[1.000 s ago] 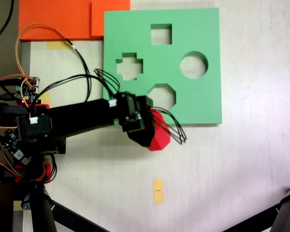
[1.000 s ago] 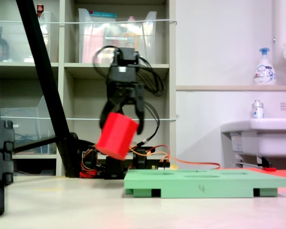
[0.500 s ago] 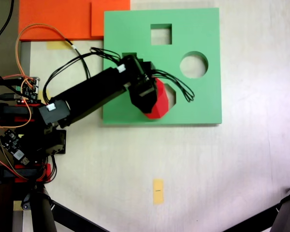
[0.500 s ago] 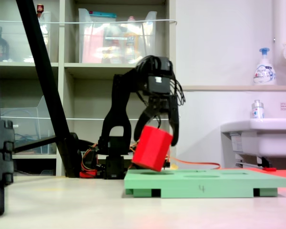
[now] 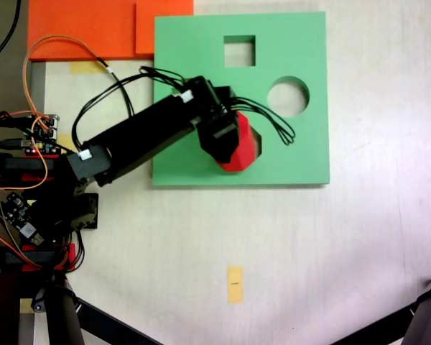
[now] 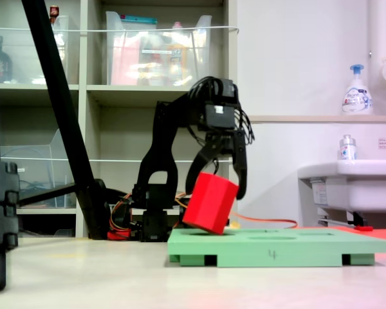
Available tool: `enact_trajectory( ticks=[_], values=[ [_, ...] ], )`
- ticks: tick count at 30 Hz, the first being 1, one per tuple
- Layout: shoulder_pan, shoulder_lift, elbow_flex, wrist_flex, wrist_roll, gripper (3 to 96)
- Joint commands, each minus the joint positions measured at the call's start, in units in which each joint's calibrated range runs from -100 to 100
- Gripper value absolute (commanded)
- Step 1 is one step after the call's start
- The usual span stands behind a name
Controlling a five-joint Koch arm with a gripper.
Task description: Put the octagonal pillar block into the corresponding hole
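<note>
Green foam board (image 5: 294, 154) is lying flat on the pale table (image 5: 359, 259), w/ four cutouts: square, round, cross (mostly hidden under the arm) & the eight-sided one. Orange foam sheets (image 5: 86, 27) are sitting off its corner at the first exterior view's top left, not in play.

Koch arm (image 5: 140, 136) is reaching from its base at the first exterior view's left, across the board edge, wrist pointing down so the load is coming at the board from above, prob. to drop it straight in.

Gripper (image 6: 222, 170) is clamping the octagonal pillar block (image 6: 210, 203) by its upper part, fingers splayed just wide enough to straddle it. In the second exterior view the block is tilting, lower corner at or just touching the board top; can't tell if it's resting or hovering. Not seated.

The corresponding hole (image 5: 259, 146) is showing only as a sliver beside the block in the first exterior view, so the block is sitting mostly over it, a bit offset.

Judgement: insertion stage, nearly there. Block prob. needs levelling & its facets lining up w/ the hole's sides before lowering; tilted foam could catch the rim & jam.
</note>
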State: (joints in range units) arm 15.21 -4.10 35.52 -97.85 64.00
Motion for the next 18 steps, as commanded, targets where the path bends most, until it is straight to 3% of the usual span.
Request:
enact_trajectory(
  ticks=[1,18],
  values=[
    [0.20,1.59,7.05,-0.71,0.24,39.5],
    [0.98,7.74,8.35,0.16,2.59,39.5]
  ],
)
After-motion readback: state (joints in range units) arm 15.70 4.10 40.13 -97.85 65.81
